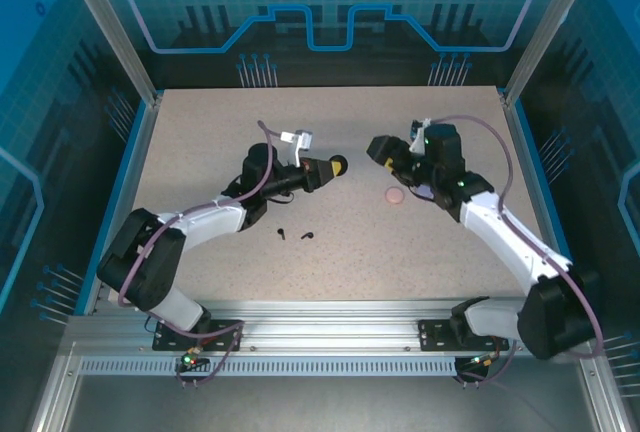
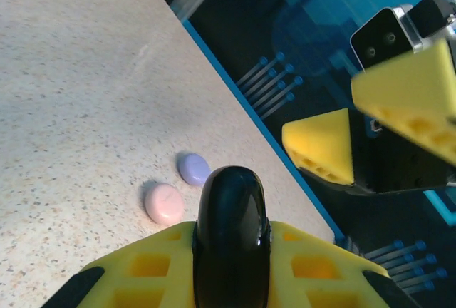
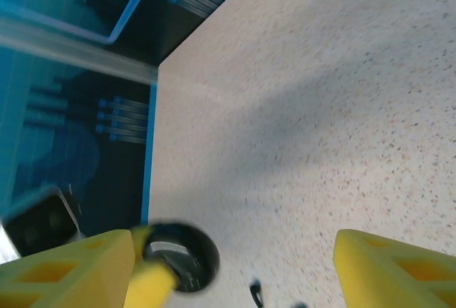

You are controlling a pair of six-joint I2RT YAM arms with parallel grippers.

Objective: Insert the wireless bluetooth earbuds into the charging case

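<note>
Clenched edgewise in left gripper (image 2: 231,279): glossy black round case (image 2: 231,215). Beyond it, left wrist adds pink oval case (image 2: 164,203), purple oval case (image 2: 193,168). Right gripper (image 3: 235,265) gapes; black earbuds' (image 1: 284,233) axes unreadable.

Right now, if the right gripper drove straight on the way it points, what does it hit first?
Probably the black charging case held by the left gripper, low and left in the gap of the open right gripper. Depth is unclear; it might pass it and reach the table.

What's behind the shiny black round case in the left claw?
Beyond the shiny black round case, a pale pink oval case and a purple oval case lie on the speckled table; anything directly behind it is covered.
</note>
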